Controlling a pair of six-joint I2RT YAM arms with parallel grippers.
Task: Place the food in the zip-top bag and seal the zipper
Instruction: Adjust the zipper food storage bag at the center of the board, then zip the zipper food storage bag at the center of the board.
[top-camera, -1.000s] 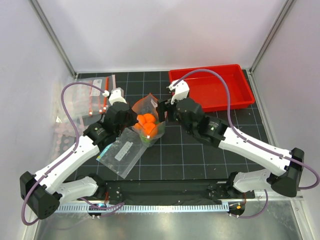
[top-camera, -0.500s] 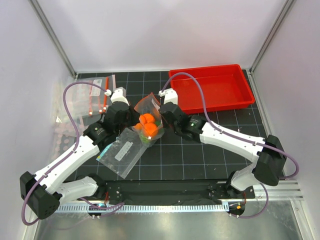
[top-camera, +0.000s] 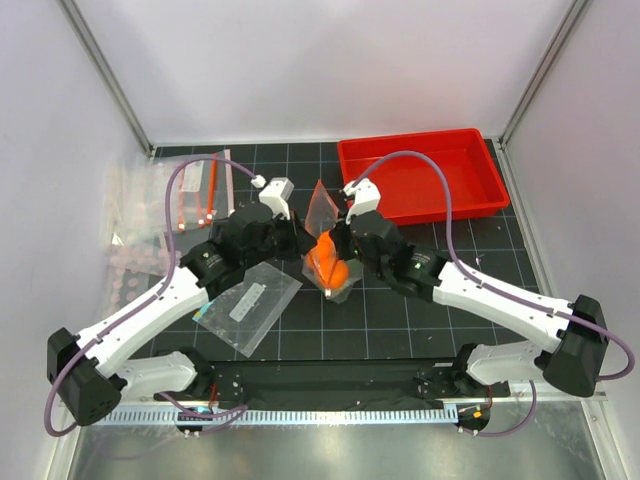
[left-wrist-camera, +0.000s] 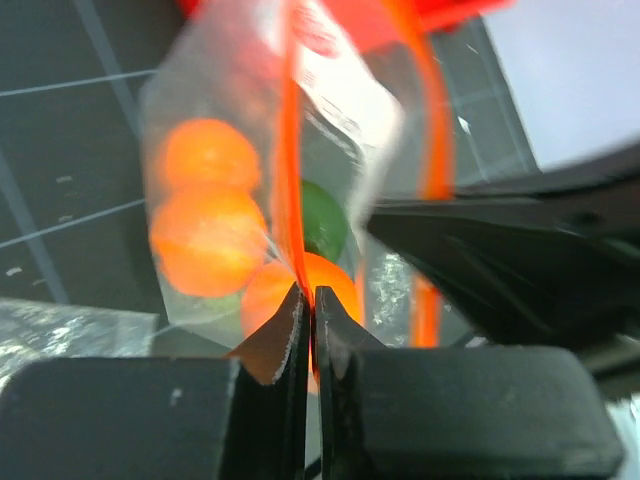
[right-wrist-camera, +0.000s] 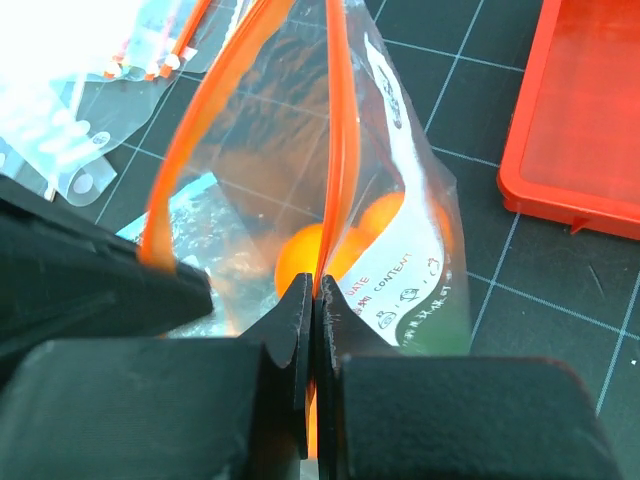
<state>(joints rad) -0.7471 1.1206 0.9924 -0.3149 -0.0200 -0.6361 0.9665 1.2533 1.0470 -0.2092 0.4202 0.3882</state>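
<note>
Both left gripper (left-wrist-camera: 307, 300) and right gripper (right-wrist-camera: 313, 290) pinch the zipper (right-wrist-camera: 347, 150); white label (right-wrist-camera: 400, 290) on zip-top bag (right-wrist-camera: 270, 130) seemingly reads "DATE", "CONTENT".

White-shelled left arm (top-camera: 140, 318) and right arm (top-camera: 500, 295), black joints, 2 looping purple cables (top-camera: 400, 153)

A black, white-gridded worktop (top-camera: 380, 330) filled the enclosure under even, shadowless light. A plain white back wall (top-camera: 330, 70) closed it off at 12 o'clock, with matching white panels at 9 o'clock (top-camera: 50, 150) and 3 o'clock (top-camera: 600, 150). Slanted aluminium posts marked the corners at 11 o'clock (top-camera: 105, 70) and 1 o'clock (top-camera: 545, 65). A brushed-metal ledge (top-camera: 330, 455) ran along the edge at 6 o'clock.
</note>
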